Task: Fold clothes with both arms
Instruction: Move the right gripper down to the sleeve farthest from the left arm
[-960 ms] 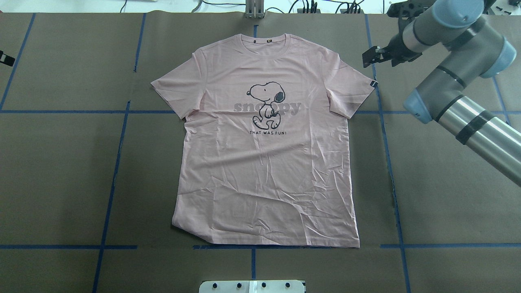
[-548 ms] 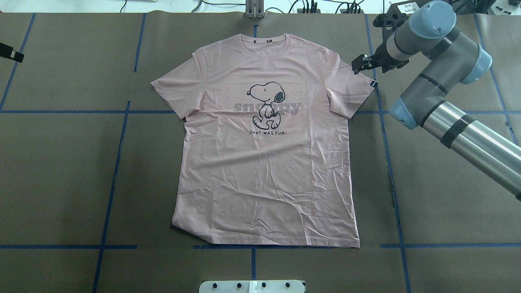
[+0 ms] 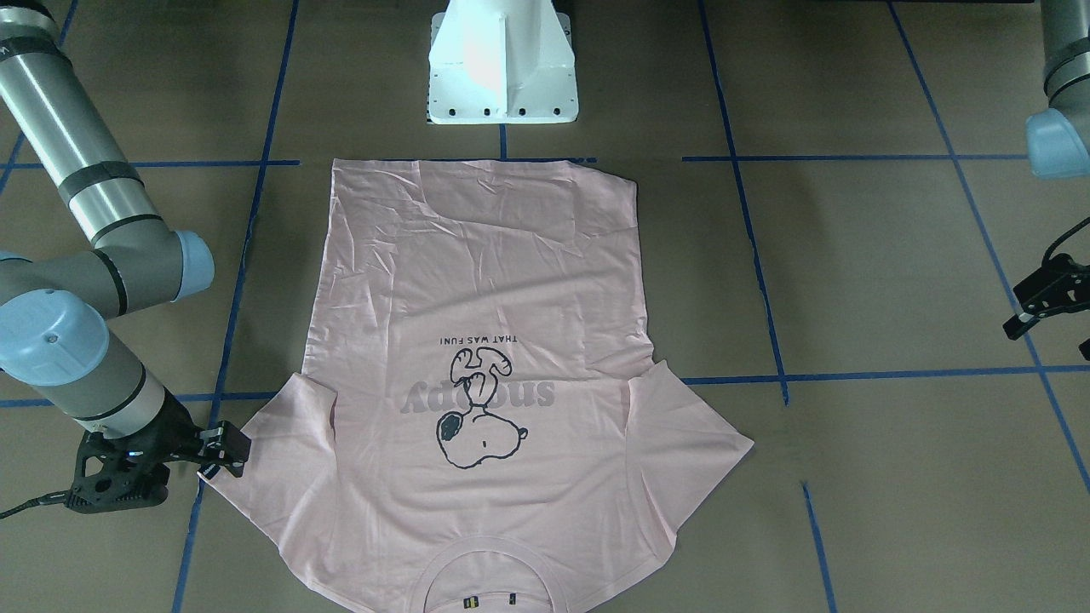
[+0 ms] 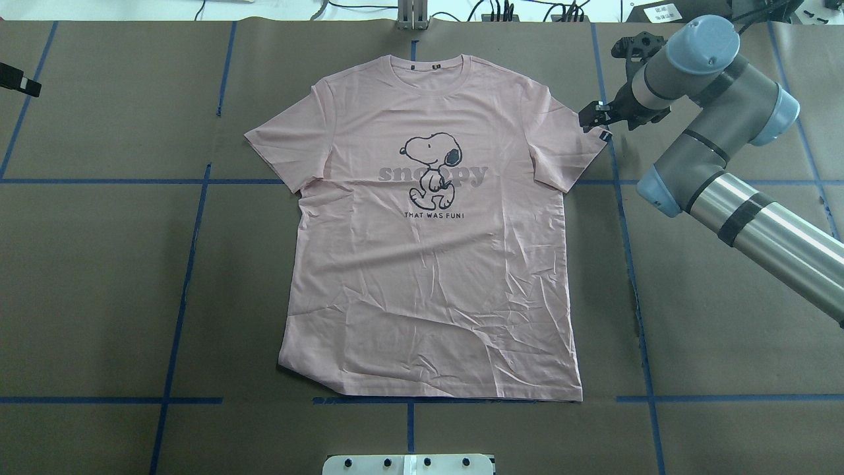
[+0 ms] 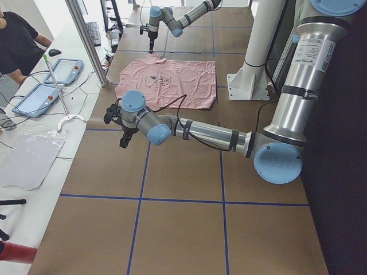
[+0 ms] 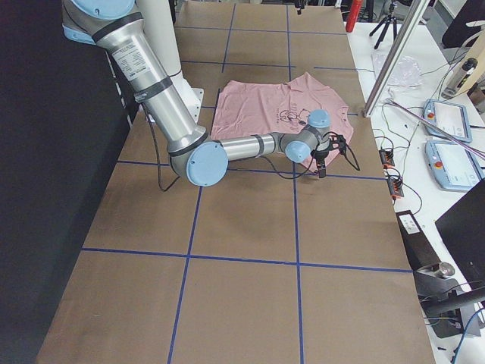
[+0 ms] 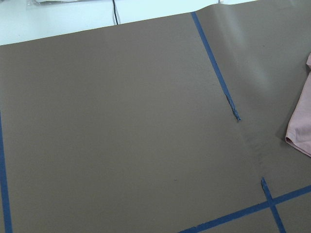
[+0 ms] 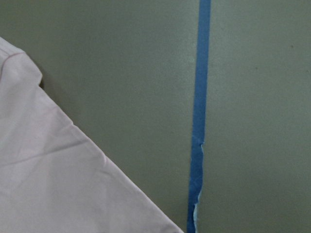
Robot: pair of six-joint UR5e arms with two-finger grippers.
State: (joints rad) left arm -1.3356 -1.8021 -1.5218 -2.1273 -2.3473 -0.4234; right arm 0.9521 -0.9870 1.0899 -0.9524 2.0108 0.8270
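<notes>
The clothes are one pale pink T-shirt (image 4: pixel 428 277) lying flat and print up on the brown paper, collar at the far side. It also shows in the front-facing view (image 3: pixel 477 281). My right gripper (image 4: pixel 591 119) hangs low at the tip of the shirt's right-hand sleeve, fingers apart and holding nothing; the front-facing view shows the right gripper (image 3: pixel 223 451) at the sleeve edge. The right wrist view shows only the sleeve's hem (image 8: pixel 58 179) and blue tape. My left gripper (image 3: pixel 1035 306) is open far out beside the other sleeve, well off the cloth, barely inside the overhead view's left edge (image 4: pixel 20 82).
The white pedestal base (image 3: pixel 502 68) stands just in front of the shirt's hem. Blue tape lines (image 4: pixel 188 264) grid the brown paper. A metal post (image 5: pixel 86 40), tablets (image 5: pixel 40 97) and a seated person (image 5: pixel 17 40) are along the far table edge.
My right gripper has come down onto the sleeve tip. The left gripper has edged a little further into the overhead view. The shirt has not moved.
</notes>
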